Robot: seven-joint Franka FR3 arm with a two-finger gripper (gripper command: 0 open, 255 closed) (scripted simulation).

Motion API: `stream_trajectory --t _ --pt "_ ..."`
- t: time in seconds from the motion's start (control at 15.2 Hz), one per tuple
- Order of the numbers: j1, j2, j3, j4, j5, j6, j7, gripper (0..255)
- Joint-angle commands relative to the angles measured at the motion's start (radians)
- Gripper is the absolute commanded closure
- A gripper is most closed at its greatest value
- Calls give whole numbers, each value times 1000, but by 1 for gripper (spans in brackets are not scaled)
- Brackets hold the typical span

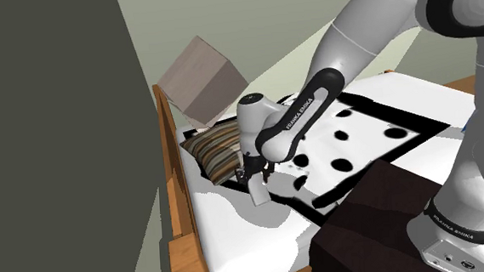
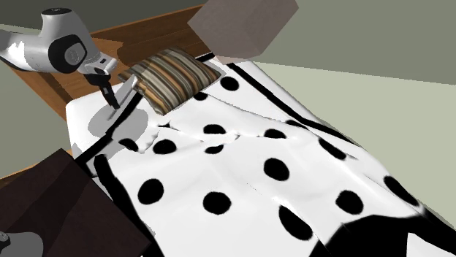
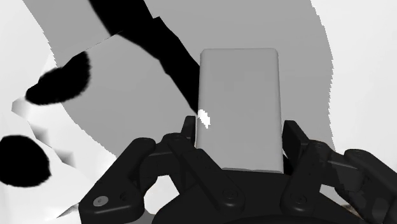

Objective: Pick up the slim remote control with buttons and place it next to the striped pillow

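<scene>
Arm folded down, my gripper (image 1: pixel 255 178) just beside pillow (image 1: pixel 218 153) | clamped on grey remote (image 3: pixel 240 102) | wrist view: clasp plain; shoulder view: pillow's stripes.

Remote (image 3: pixel 240 108): plain grey. Pillow (image 2: pixel 174 77): brown, tan and dark stripes. Bedspread (image 2: pixel 245 157): white, black spots, black border band; bed frame (image 1: pixel 180 202) orange-brown.

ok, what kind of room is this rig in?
Most likely a bedroom: a white, black-spotted bed cover, a striped pillow at its head end, and a wooden headboard behind it.
</scene>
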Motion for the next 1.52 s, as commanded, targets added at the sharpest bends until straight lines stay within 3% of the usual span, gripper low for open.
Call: stream_trajectory --t 0.0,0.73,0.79,1.12,1.45 --pt "5 30 -2 1 -6 19 6 255" --pt "10 69 -9 6 -16 53 13 255" --pt "11 71 -9 8 -16 52 13 0" --pt "10 69 -9 6 -16 53 13 0" --pt "-3 -43 10 -1 13 -52 -7 0"
